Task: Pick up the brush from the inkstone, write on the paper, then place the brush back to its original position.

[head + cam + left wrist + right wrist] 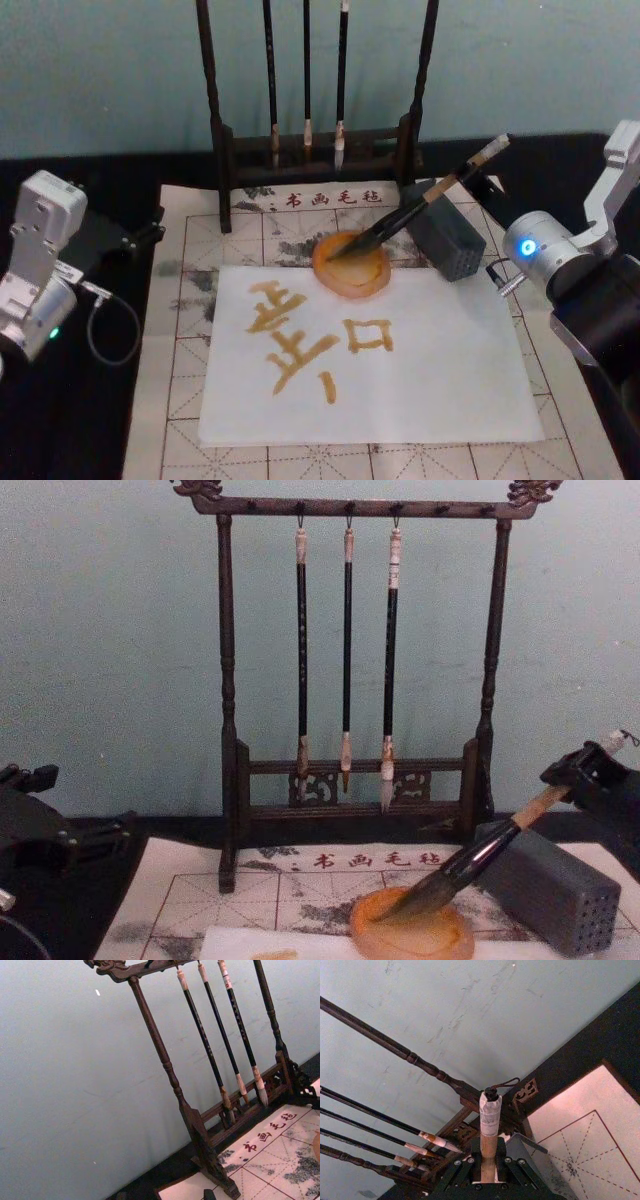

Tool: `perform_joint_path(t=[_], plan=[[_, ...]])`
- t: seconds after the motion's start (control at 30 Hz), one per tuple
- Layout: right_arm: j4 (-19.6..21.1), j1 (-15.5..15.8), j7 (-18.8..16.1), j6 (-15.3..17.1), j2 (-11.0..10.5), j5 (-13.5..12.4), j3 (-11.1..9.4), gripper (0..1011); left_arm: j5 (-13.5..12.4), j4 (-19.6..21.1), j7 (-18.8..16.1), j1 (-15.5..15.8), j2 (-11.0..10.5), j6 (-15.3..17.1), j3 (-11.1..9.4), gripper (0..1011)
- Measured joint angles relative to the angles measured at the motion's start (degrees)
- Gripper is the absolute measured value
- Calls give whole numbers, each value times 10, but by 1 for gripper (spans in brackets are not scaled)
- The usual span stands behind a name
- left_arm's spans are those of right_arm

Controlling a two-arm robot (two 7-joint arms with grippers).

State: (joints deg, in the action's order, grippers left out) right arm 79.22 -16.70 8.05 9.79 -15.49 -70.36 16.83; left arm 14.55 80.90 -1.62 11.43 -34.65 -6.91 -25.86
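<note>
Brush (420, 208): lying tilted, bristles resting in inkstone (352, 268), handle rising toward the table's far right corner.
Right gripper (489, 1166): closed around the handle.
Left gripper: open and empty.

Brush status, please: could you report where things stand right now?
Right gripper shut on brush, tip resting in inkstone. Left gripper parked at table's left. Paper carries amber strokes. Grey block beside the brush.

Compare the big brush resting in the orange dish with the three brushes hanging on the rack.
The brush has a thick tan handle; the three hanging brushes have thin black ones. It leans tilted, dark tip in the inkstone; they hang upright from the rack. The right pincer grips its upper handle; nothing touches them. All have pale end caps.
</note>
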Motion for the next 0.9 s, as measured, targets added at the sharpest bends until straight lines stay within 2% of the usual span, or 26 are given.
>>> perform_joint_path(t=[0.4,0.5,0.53,0.63,0.67,0.8,0.9], plan=[[0,0,-1,1,1,0,-1,198,0,0,0,0,0,0,0,1001],[0,0,-1,1,1,0,-1,279,0,0,0,0,0,0,0,1001],[0,0,-2,1,1,1,-1,335,0,0,0,0,0,0,0,1001],[0,0,-2,1,1,1,-2,395,0,0,0,0,0,0,0,1001],[0,0,-2,1,1,1,-2,456,0,0,0,0,0,0,0,1001],[1,1,-2,1,1,1,-2,595,0,0,0,0,0,0,0,1001],[1,1,-2,1,1,1,-2,654,0,0,0,0,0,0,0,1001]])
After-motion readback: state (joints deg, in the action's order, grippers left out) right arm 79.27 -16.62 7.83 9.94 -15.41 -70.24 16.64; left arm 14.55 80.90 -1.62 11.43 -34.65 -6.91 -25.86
